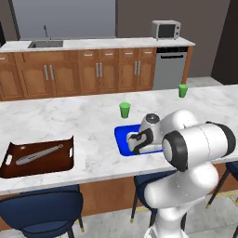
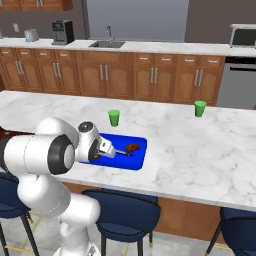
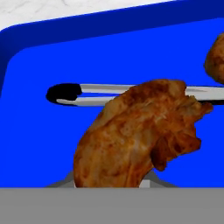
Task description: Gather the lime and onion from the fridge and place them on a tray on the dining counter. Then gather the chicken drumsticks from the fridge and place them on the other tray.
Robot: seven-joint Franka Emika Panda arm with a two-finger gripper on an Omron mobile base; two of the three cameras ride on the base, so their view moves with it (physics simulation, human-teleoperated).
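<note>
My gripper hangs low over the blue tray on the dining counter, shut on a brown chicken drumstick that covers its fingertips in the hand view. A second drumstick lies in the blue tray just beyond the gripper; its edge shows at the right of the hand view. Grey tongs with a black end rest on the tray floor. The dark brown tray with a grey utensil sits far left. Lime, onion and fridge are out of view.
Two green cups stand on the counter behind the blue tray. Blue stools line the near side of the counter. The wall counter with sink, microwave and dishwasher runs along the back.
</note>
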